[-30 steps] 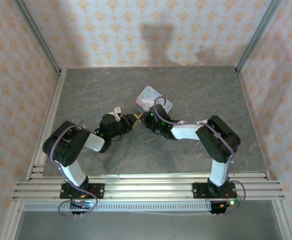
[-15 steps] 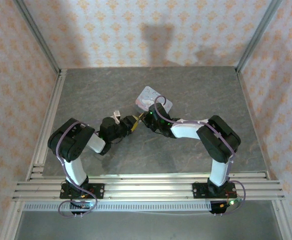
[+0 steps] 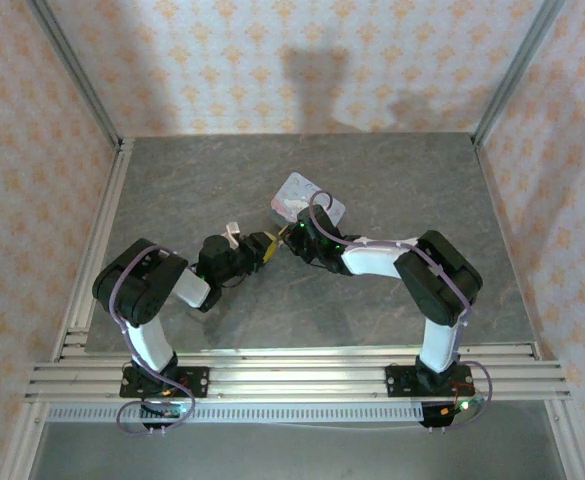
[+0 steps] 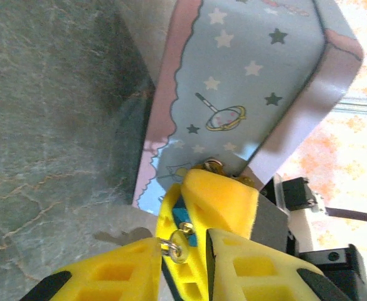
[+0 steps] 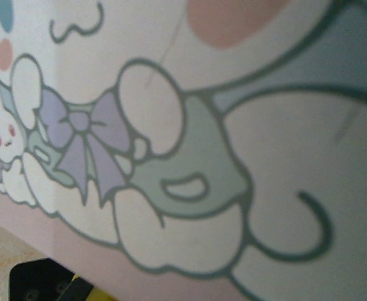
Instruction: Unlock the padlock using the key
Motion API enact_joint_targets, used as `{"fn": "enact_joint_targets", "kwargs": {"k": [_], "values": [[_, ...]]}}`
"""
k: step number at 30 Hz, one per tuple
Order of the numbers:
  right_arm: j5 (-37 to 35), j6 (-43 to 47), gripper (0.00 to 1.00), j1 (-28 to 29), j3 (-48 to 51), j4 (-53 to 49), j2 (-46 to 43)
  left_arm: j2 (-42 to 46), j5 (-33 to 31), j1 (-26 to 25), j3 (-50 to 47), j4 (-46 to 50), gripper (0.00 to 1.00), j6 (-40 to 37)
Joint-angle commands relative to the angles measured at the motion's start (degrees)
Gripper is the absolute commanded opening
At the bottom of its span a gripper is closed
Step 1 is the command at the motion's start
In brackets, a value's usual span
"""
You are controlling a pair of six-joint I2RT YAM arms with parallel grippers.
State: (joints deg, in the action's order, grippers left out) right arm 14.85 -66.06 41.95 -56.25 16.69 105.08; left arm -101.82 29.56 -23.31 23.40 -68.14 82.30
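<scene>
Key-to-lock contact stage, both grippers nose to nose beside the pastel tin (image 4: pixel 246 81).

- Left gripper (image 4: pixel 183 251): fingers stand apart. The gap is wider than the head of the key (image 4: pixel 175 244). The key sits in that gap at fingertip level, its gold head touching the inner face of one finger only, so it does not look pinched.
- Right gripper (image 4: pixel 182 213): pads closed on the padlock (image 4: pixel 184 224). The blue body shows as a sliver between its yellow pads, directly ahead of the left fingertips and just past the key.
- Key shaft points into the padlock. Whether it is seated in the keyhole is too small to tell. The shackle is hidden.

Change over the last second: the left arm (image 3: pixel 142 290) has moved its elbow inward toward the middle of the table and re-angled the wrist, while its fingertips have hardly left the meeting point. The right arm (image 3: pixel 392 260) has not moved and keeps the lock presented, hard against the tin's near corner.

Reading: a small re-aim of the left wrist, not a retreat. Probable next need is a firm pinch on the key head, then a twist. Risk is a loose key dropping to the table (image 4: pixel 45 125) just below the fingers.
</scene>
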Motion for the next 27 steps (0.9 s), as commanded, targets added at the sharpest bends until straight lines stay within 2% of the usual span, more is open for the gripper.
{"fn": "enact_joint_targets", "kwargs": {"k": [1,20,27], "values": [[4.8,-4.8,0.0,0.6,-0.4,-4.3,0.9,-1.4,0.0,-1.0,1.0,-4.1,0.25,2.2],[5.7,-5.6,0.0,0.6,0.5,-3.8,0.4,-4.5,-0.6,-2.2,4.0,-6.0,0.24,3.2],[6.7,-6.1,0.0,0.6,0.2,-3.5,0.5,-4.7,0.1,-2.2,4.4,-6.7,0.04,2.5]]}}
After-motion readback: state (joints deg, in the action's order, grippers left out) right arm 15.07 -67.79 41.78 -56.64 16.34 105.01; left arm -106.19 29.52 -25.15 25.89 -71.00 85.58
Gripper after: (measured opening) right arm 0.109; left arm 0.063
